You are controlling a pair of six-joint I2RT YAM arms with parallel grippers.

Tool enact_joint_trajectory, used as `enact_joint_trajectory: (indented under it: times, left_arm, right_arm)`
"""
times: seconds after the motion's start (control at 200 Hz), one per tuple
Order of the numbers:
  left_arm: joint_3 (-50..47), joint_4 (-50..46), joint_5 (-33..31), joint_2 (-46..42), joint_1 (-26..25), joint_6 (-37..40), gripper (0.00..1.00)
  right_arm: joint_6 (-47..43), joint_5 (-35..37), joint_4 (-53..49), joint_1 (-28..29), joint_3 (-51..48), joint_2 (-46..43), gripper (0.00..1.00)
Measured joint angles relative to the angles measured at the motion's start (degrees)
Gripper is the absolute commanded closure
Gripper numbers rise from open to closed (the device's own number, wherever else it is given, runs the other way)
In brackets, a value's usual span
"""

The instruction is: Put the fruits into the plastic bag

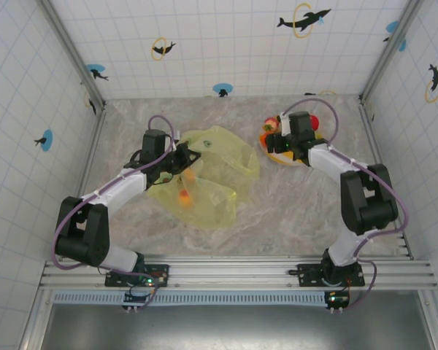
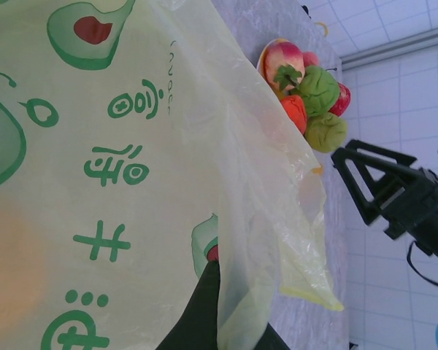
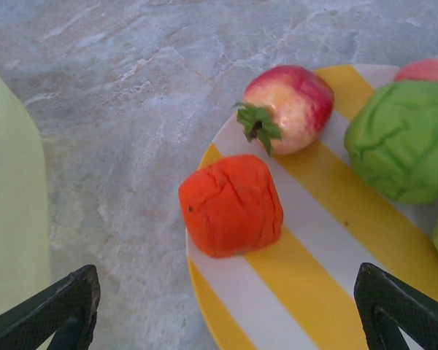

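Observation:
The yellow-green plastic bag [image 1: 215, 168] lies mid-table, with two orange fruits [image 1: 184, 195] showing through it. My left gripper [image 1: 185, 156] is shut on the bag's edge, and in the left wrist view the film [image 2: 131, 146] drapes over its dark fingers [image 2: 203, 313]. More fruits sit on the striped plate [image 1: 301, 160]. In the right wrist view they are an orange one [image 3: 231, 205], a red-yellow apple [image 3: 288, 108], a green one [image 3: 401, 138], and parts of a pink one and a second green one. My right gripper [image 3: 226, 310] hangs open just above the plate's rim [image 3: 328, 277], the orange fruit ahead of its jaws.
Tiled walls close the table in on three sides. Bare marble surface [image 1: 299, 211] lies between the bag and the plate and toward the near rail. The right arm's gripper [image 2: 394, 193] shows past the bag in the left wrist view.

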Motion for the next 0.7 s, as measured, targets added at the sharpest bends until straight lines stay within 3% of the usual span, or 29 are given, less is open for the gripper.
enact_joint_trajectory:
  times: [0.385,0.701]
  left_arm:
    - [0.22,-0.13,0.02,0.22,0.0,0.02,1.0]
    - [0.24,-0.87,0.02,0.22,0.0,0.17,1.0]
  right_arm:
    - [-6.01,0.26,-6.56,0.0,14.99,14.51,0.1]
    - [-8.63,0.28,-11.21,0.0,21.44,21.14,0.24]
